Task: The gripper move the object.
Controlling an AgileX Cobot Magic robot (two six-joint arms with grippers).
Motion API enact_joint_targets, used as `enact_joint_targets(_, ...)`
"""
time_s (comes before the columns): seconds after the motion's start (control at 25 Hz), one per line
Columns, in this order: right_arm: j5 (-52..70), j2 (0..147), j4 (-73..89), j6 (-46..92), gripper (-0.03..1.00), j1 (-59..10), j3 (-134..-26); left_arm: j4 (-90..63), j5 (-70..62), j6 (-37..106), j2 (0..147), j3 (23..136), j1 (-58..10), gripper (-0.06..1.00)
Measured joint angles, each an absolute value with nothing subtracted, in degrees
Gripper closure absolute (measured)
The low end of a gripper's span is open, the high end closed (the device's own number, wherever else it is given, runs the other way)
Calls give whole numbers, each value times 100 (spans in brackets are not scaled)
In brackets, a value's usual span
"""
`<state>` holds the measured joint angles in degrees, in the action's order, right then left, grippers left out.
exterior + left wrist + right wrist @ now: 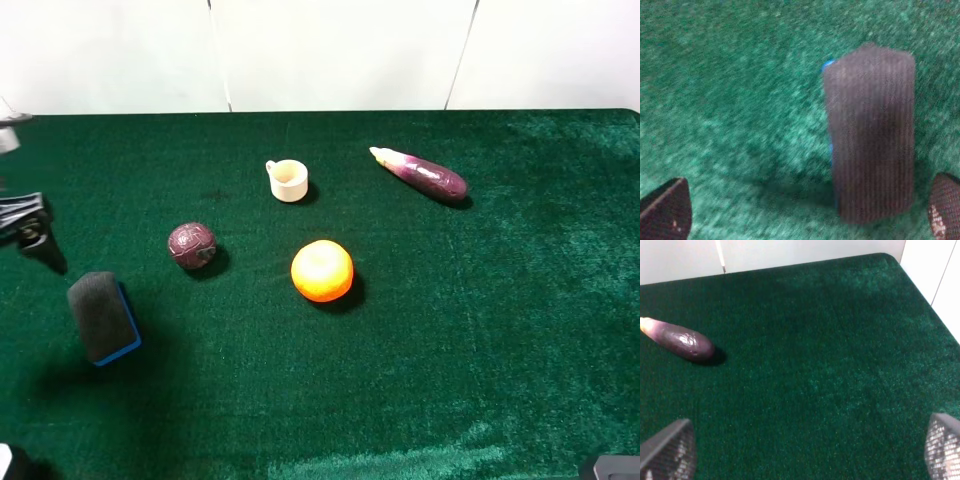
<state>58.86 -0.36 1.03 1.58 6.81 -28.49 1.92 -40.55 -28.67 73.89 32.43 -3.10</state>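
Observation:
The object (103,317), a block with a dark grey felt top and blue base, lies on the green cloth at the near left. In the blurred left wrist view the object (872,135) lies ahead of the fingertips, nearer one of them, and nothing touches it. My left gripper (33,235) hangs at the left edge, a little behind the block. The left gripper (805,212) is open and empty. My right gripper (805,450) is open too, over bare cloth with nothing between its fingers. Only a dark corner of the right arm (612,468) shows at the near right.
A dark red ball (191,245), an orange (322,270) and a small cream cup (288,181) sit mid-table. A purple eggplant (425,174) lies at the back; the eggplant (682,340) also shows in the right wrist view. A white wall borders the table (520,330).

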Motion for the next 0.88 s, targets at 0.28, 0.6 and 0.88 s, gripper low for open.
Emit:
enact_joint_targets(0.28, 5886, -36, 103, 158, 27, 681, -2849, 459, -3460, -3653, 8125, 3237, -896, -1)
enact_joint_targets(0.6, 5886, -36, 103, 158, 27, 681, -2849, 584, -2855, -4421, 8922, 3231, -1560, -1)
enact_joint_targets(0.88, 5886, -36, 103, 158, 27, 681, -2849, 584, -2343, -4887, 9523, 3236, -1926, -1)
